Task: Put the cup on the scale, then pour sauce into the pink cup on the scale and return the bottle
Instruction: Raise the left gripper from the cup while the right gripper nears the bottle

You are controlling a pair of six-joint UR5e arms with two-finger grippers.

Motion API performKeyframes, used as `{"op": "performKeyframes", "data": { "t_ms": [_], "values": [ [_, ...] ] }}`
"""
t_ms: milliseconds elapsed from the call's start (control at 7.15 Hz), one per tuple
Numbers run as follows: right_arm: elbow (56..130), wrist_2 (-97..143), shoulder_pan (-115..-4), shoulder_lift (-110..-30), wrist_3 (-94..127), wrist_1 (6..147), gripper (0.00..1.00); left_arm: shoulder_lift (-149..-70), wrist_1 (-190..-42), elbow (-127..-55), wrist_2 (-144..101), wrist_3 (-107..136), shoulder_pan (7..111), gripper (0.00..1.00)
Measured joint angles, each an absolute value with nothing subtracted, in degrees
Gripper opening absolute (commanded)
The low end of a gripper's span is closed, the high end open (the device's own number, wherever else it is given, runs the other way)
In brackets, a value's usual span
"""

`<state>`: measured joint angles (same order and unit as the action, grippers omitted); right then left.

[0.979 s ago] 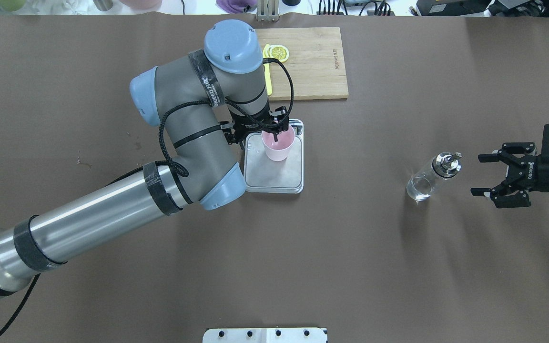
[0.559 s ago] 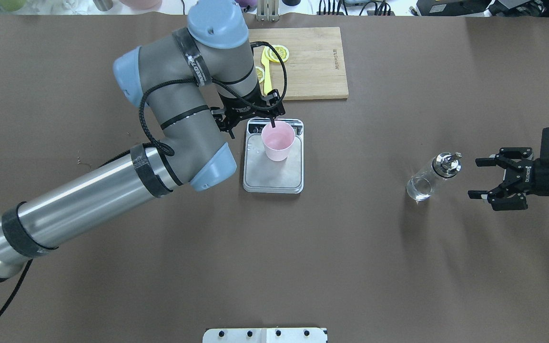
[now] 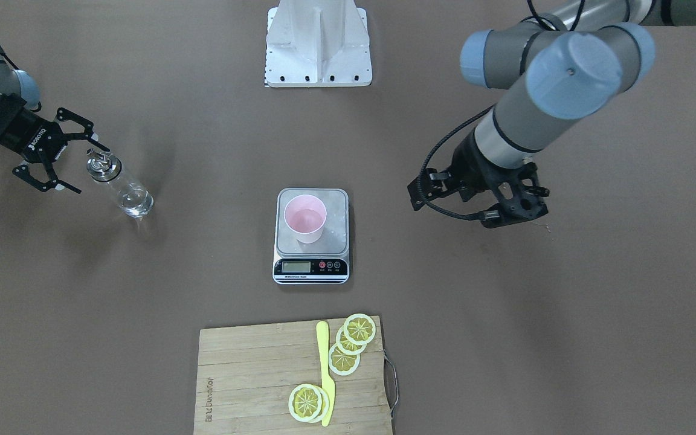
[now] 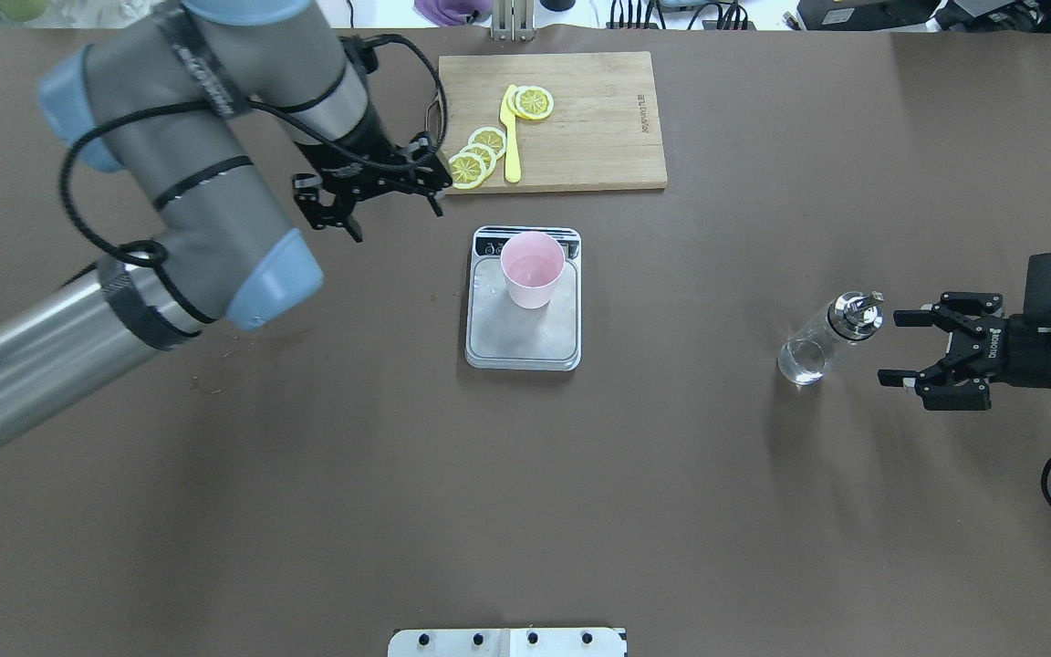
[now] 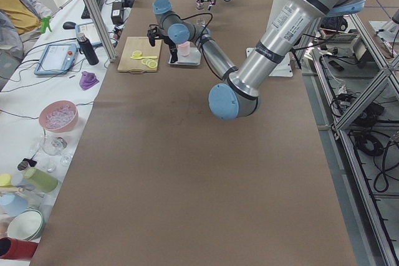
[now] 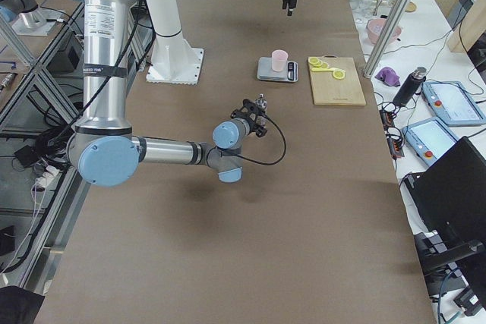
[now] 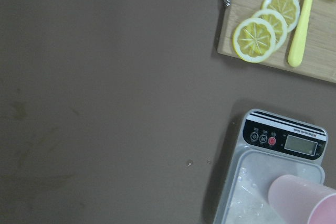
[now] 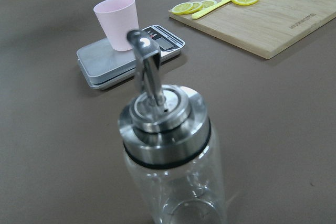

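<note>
Overhead, the left gripper (image 4: pixel 398 222) and right gripper (image 4: pixel 892 347) spread wide, empty; the cup (image 4: pixel 533 269) partly hides the scale (image 4: pixel 525 338) display (image 3: pixel 296 266), shown whole front-facing.

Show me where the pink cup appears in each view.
Front-facing: cup near centre.
Overhead: cup just above centre.
Exterior left: cup upper middle, far.
Exterior right: cup upper middle.
Left wrist: cup bottom right, cut off.
Right wrist: cup upper left.
Shared landmark: the scale it stands on.
</note>
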<state>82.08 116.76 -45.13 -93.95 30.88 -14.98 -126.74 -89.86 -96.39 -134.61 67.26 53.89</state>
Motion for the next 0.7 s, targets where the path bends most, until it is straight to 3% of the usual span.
{"op": "performKeyframes", "data": {
  "t_ms": [699],
  "values": [
    [81.87, 104.32, -39.04, -93.76, 30.7, -15.05, 0.96, -125.1, -80.55, -100.18, -135.54, 57.59, 57.88, 0.98]
  ]
}}
